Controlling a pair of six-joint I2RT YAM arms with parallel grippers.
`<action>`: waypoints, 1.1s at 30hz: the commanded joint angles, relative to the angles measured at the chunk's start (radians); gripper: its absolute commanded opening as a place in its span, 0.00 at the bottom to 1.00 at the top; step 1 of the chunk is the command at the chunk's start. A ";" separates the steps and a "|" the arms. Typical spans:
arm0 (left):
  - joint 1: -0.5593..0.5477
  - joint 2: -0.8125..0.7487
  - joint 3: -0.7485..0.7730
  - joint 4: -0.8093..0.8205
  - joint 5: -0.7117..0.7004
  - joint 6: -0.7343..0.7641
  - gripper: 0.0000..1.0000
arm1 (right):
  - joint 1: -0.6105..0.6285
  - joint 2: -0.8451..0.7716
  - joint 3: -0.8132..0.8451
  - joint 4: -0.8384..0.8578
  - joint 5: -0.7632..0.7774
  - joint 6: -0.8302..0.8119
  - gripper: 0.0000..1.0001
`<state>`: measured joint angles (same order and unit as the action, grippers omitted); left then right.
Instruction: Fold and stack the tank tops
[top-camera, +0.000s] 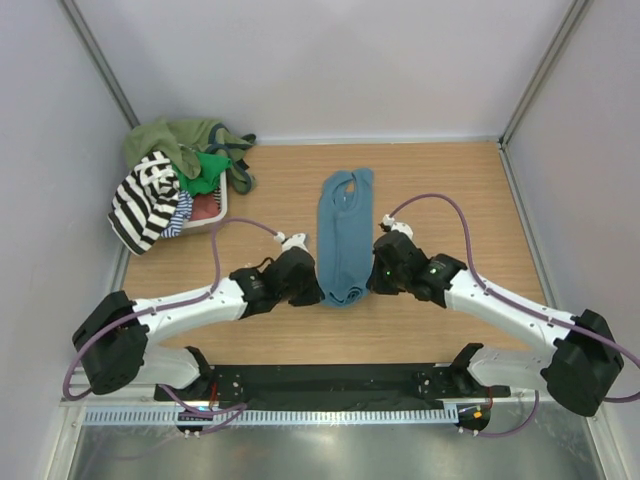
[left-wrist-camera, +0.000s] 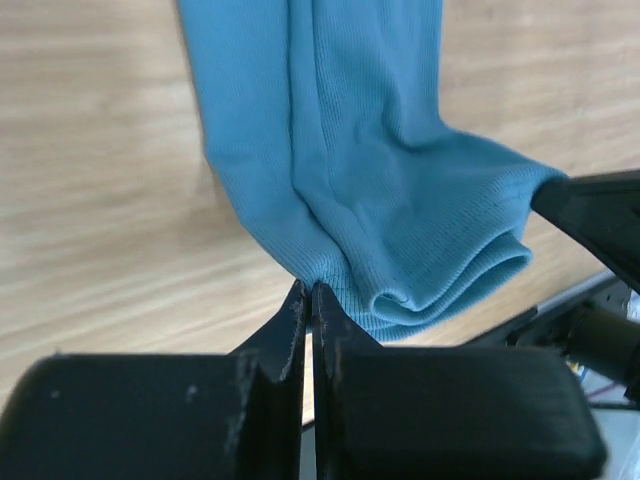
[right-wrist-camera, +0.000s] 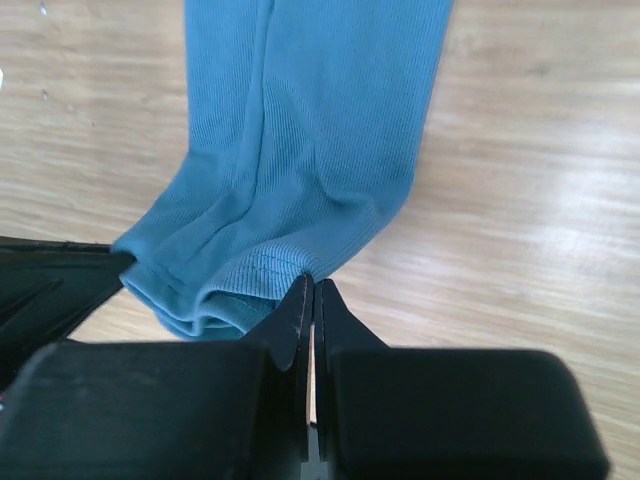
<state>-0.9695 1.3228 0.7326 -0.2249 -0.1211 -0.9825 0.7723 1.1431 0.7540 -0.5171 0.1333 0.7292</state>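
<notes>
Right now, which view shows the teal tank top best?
Top external: the whole teal tank top shows, folded lengthwise on the table, neckline far. Both wrist views show only its near hem end, close enough to see the ribbed knit.

Top view: no legible text, label or number.
Left wrist view: no legible text, label or number.
Right wrist view: no legible text, label or number.
</notes>
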 joint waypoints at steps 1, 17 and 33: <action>0.067 -0.023 0.080 -0.088 -0.038 0.068 0.00 | -0.031 0.039 0.122 -0.032 0.069 -0.063 0.01; 0.313 0.275 0.450 -0.125 0.095 0.199 0.00 | -0.226 0.366 0.474 -0.058 0.066 -0.194 0.01; 0.397 0.518 0.692 -0.168 0.164 0.214 0.00 | -0.295 0.589 0.688 -0.070 0.019 -0.257 0.01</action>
<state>-0.5884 1.8343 1.3659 -0.3805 0.0055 -0.7940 0.4850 1.7260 1.3769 -0.5972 0.1619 0.4973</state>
